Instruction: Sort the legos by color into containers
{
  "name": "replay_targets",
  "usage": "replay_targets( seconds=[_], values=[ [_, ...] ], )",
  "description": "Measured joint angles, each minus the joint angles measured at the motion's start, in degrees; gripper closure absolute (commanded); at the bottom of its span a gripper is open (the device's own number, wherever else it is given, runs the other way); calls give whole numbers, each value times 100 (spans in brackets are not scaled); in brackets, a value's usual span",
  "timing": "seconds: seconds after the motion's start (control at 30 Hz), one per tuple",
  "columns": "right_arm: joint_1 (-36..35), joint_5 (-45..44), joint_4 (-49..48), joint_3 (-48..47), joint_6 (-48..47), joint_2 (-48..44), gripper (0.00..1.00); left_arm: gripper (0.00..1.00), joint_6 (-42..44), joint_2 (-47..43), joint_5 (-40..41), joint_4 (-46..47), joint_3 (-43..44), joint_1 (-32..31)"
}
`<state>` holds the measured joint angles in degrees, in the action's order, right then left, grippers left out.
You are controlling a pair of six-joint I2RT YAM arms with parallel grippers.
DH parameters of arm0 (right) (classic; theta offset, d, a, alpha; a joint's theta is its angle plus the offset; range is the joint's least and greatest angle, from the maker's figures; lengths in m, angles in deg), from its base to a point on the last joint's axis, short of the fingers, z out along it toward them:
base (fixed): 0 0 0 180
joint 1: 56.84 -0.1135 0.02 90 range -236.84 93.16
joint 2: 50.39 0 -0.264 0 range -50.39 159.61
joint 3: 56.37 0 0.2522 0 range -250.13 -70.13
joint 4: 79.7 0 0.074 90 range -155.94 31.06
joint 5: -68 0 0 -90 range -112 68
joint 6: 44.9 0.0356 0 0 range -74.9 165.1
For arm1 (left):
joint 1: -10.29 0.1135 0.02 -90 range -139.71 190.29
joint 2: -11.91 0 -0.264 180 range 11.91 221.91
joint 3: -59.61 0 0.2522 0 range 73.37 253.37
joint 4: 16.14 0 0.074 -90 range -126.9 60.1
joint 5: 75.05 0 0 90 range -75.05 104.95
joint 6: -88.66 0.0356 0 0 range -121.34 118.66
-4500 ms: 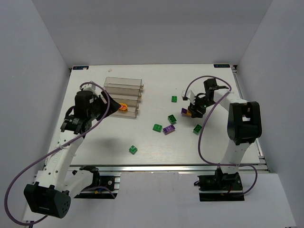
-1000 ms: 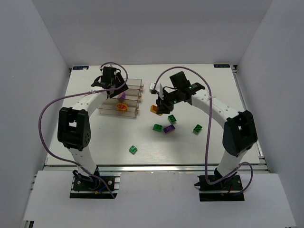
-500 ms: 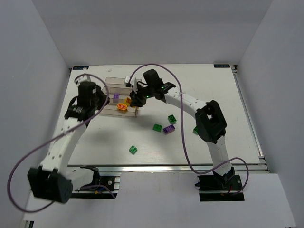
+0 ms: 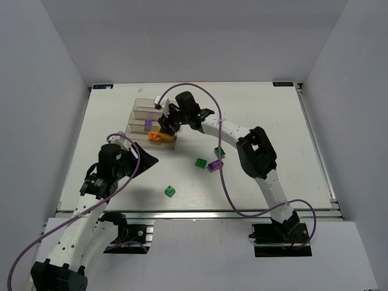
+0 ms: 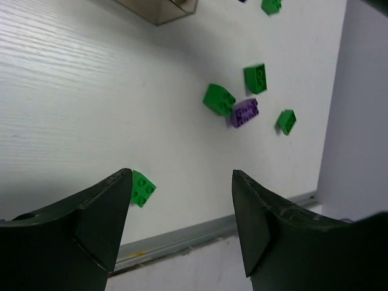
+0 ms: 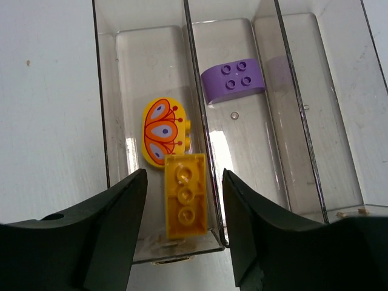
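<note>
Right claw [image 6: 183, 176] released, jaws spread over the containers [image 6: 315, 91]. Orange brick [image 6: 185, 203] lies loose in the end bin, just beside a yellow butterfly piece [image 6: 160, 130]. Purple brick [image 6: 233, 82] sits in the next bin. Left claw [image 5: 180, 176] released, empty, well apart from the containers, with a green brick [image 5: 143, 188] on the table near it.
</note>
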<state>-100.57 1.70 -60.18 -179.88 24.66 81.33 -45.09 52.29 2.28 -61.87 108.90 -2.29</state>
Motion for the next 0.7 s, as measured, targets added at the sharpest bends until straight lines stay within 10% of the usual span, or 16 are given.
replay_targets(
  seconds=[0.2, 0.33, 0.4, 0.63, 0.7],
  values=[
    [87, 68, 94, 313, 118, -289, 45, 41, 24, 291, -944, 664, -146, -4],
    [291, 153, 345, 507, 319, -868, 100, 63, 72, 881, -1438, 1220, -146, -42],
    [503, 245, 420, 951, 437, -1495, 100, 65, 131, 1228, -1633, 1434, -146, -94],
    [1670, 1963, 2551, 2105, -2173, -3222, 11, 26, 214, 1768, -1818, 1823, -146, -393],
    [1764, 2074, 3209, 2492, -3353, -3383, 11, 23, 208, 1788, -1720, 1788, -146, -483]
  ],
)
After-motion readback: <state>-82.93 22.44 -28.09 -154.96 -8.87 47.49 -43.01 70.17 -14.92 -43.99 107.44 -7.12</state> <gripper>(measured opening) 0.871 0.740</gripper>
